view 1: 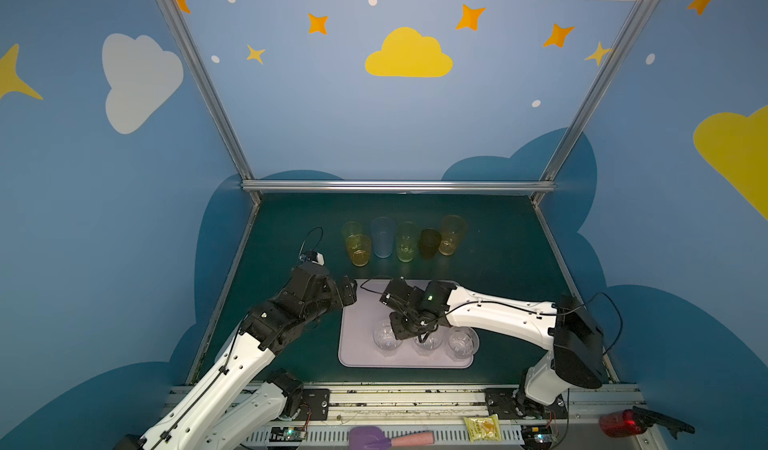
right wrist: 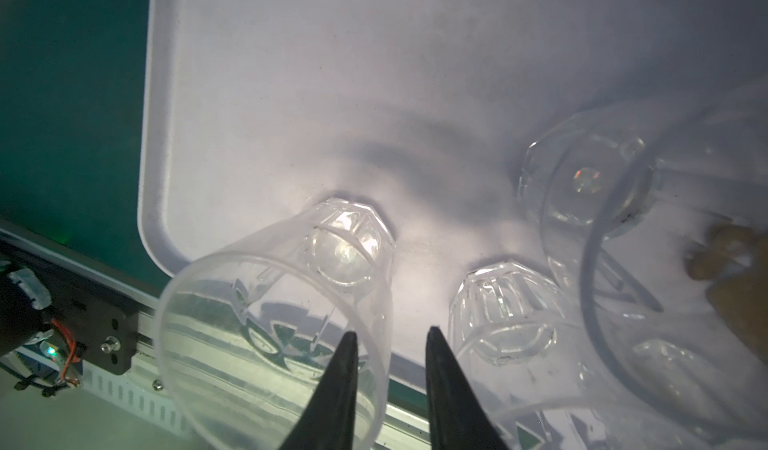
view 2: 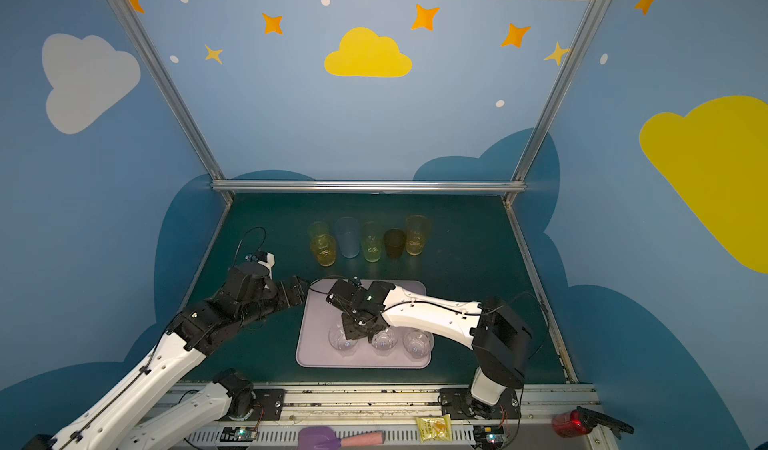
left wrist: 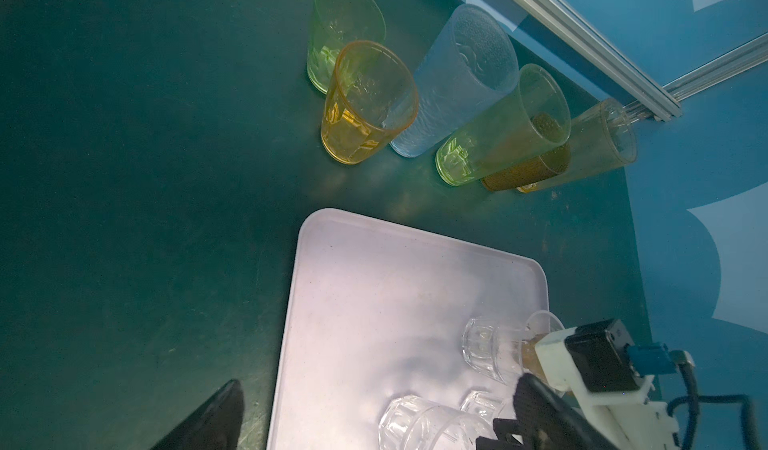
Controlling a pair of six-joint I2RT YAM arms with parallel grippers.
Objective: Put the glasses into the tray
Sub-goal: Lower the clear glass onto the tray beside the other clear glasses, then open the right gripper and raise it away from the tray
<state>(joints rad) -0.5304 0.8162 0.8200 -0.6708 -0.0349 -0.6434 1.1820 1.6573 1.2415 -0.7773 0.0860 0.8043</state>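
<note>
Right gripper hangs over the near-left corner of the lilac tray, fingers apart, one inside and one outside the rim of a clear glass standing there. The left gripper gapes wide beside the tray's far-left corner. On the green surface, six coloured glasses stand in a row toward the far edge, and more clear glasses line the tray's near edge.
</note>
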